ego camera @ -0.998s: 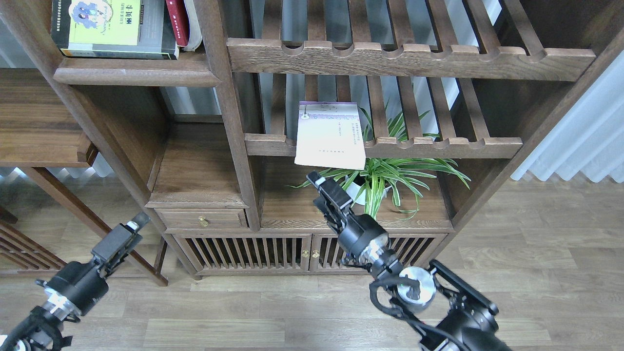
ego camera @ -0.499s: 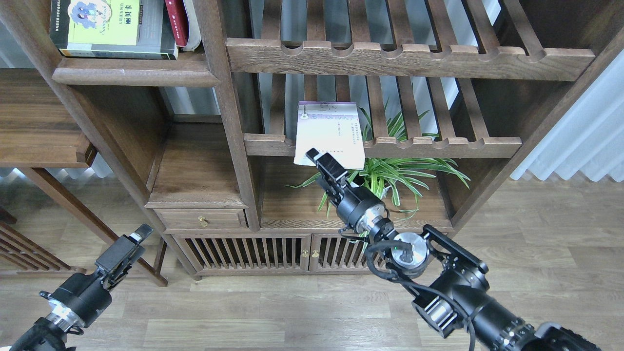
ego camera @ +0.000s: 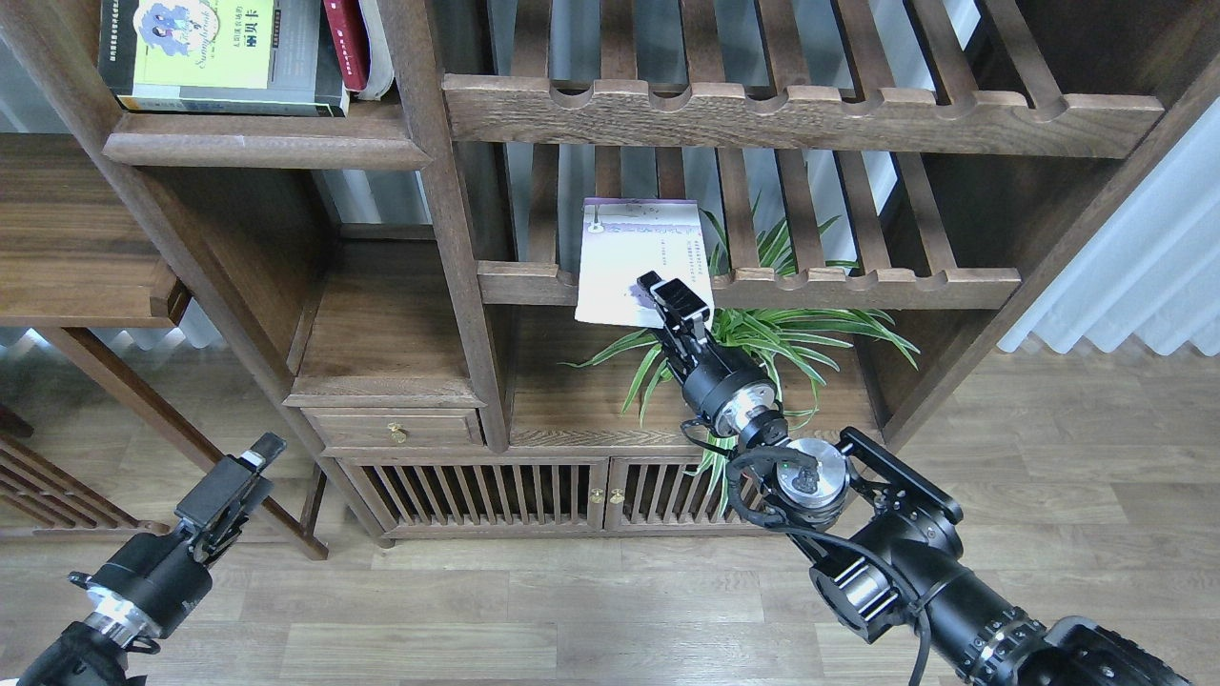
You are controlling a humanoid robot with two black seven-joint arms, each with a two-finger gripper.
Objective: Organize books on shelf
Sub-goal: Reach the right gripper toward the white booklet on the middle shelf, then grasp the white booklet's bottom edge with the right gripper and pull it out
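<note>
Nearest, low and left of the cabinet, the left gripper (ego camera: 250, 459) hangs over the floor; whether its fingers are parted cannot be told. Further in, the right gripper (ego camera: 675, 297) overlaps the lavender-white book's (ego camera: 637, 250) lower right corner, its grip unclear. That book overhangs a slatted rack (ego camera: 858, 283). Farthest, upper left, the black-grey book (ego camera: 214, 52) and red book (ego camera: 347, 43) sit on the shelf (ego camera: 262, 148).

Right arm: stretches up from the lower right, wrist angled toward the upper left.
Right gripper (ego camera: 672, 297): the arm's highest point, fingers too dark to separate.
Left arm: low at the lower left, angled up and right.
Left gripper (ego camera: 255, 455): raised, fingers pressed together.
</note>
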